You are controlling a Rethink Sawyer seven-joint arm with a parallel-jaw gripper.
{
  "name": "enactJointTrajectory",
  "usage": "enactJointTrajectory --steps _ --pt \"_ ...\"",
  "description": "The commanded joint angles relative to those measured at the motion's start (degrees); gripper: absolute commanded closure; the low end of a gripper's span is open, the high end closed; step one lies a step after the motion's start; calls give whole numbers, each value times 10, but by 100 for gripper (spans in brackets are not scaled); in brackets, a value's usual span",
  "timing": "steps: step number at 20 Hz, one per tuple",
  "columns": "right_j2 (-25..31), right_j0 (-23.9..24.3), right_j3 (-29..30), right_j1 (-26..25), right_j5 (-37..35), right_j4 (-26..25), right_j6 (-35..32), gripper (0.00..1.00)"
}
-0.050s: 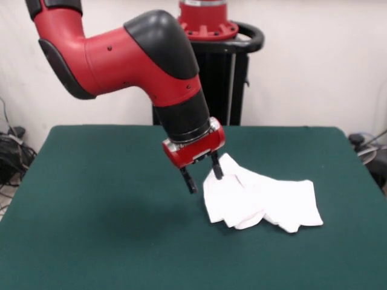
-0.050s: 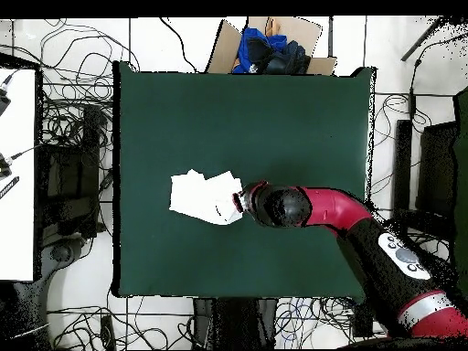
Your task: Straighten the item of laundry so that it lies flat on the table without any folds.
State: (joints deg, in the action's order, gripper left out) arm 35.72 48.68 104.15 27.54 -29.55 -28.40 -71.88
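Observation:
The item of laundry is a white shirt lying crumpled and folded over itself on the dark green table, right of centre in the front view. Only its plain white side shows. In the overhead view the laundry lies left of centre on the table. My gripper hangs at the shirt's left edge, tilted, with its two black fingers apart. One finger touches or overlaps the raised left corner of the cloth; the other finger stands clear over bare table. Nothing is clamped between them.
A cardboard box with blue and dark cloth sits just beyond the table's top edge in the overhead view. Cables cover the floor around the table. A white surface stands at the left.

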Motion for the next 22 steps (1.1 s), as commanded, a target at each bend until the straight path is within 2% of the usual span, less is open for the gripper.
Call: enactJointTrajectory --steps 1,15,22 --pt "-59 -23 -58 6 -44 -43 -11 0" --pt "2 19 -51 -65 -28 -38 65 0" --pt "13 24 -56 -81 -27 -44 74 0"
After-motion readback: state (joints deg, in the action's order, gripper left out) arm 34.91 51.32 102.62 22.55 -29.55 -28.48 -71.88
